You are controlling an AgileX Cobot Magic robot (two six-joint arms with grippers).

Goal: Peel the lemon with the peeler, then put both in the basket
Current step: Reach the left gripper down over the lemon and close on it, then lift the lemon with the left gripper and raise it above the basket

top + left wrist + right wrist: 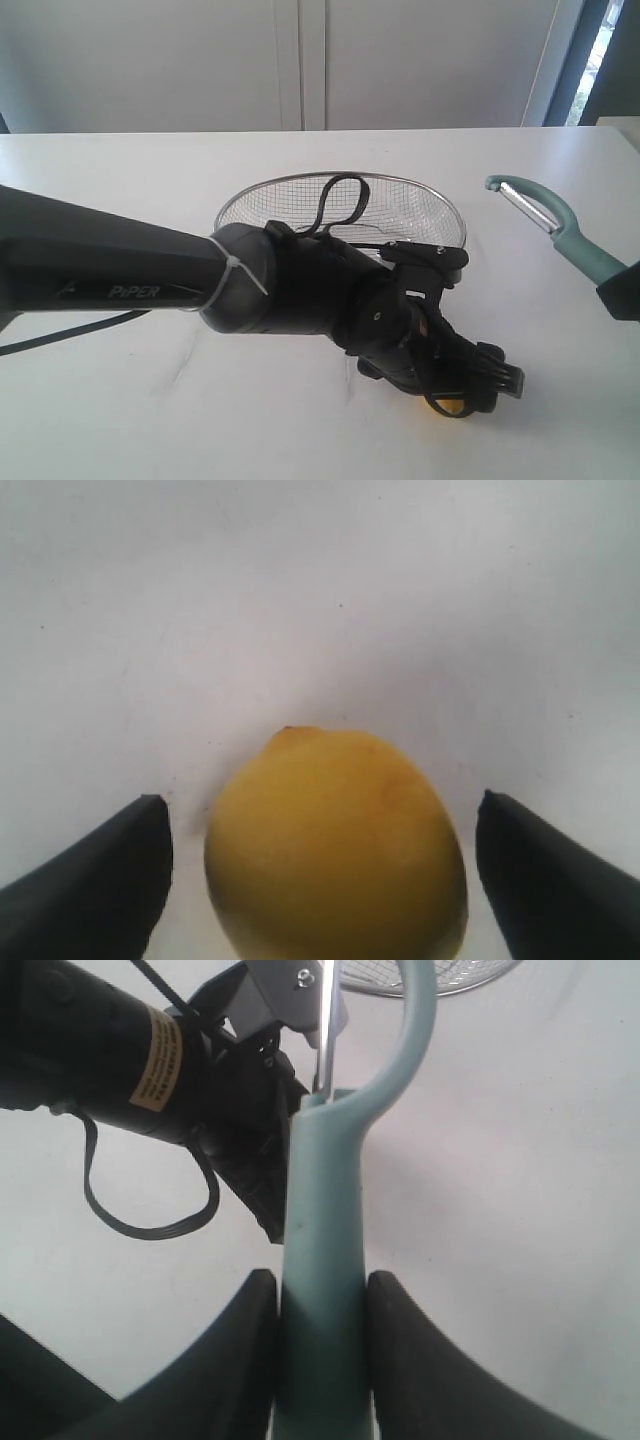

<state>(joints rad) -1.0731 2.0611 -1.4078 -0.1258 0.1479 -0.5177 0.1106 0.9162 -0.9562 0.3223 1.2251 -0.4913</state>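
Note:
The yellow lemon (335, 845) lies on the white table between the fingers (95, 880) of my left gripper (320, 798). That gripper is open, with a gap showing on each side of the fruit. In the exterior view only a sliver of the lemon (445, 405) shows under the left gripper (482, 385), in front of the wire mesh basket (440, 205). My right gripper (320, 1275) is shut on the teal handle of the peeler (320, 1260). The peeler (545, 215) hangs above the table at the right, its blade end pointing up and left, held by the right gripper (622, 292).
The left arm (150, 270) stretches from the left edge across the front of the basket, hiding its near rim. A black cable (340, 200) loops over the basket. The table's back edge (300, 132) meets a pale wall.

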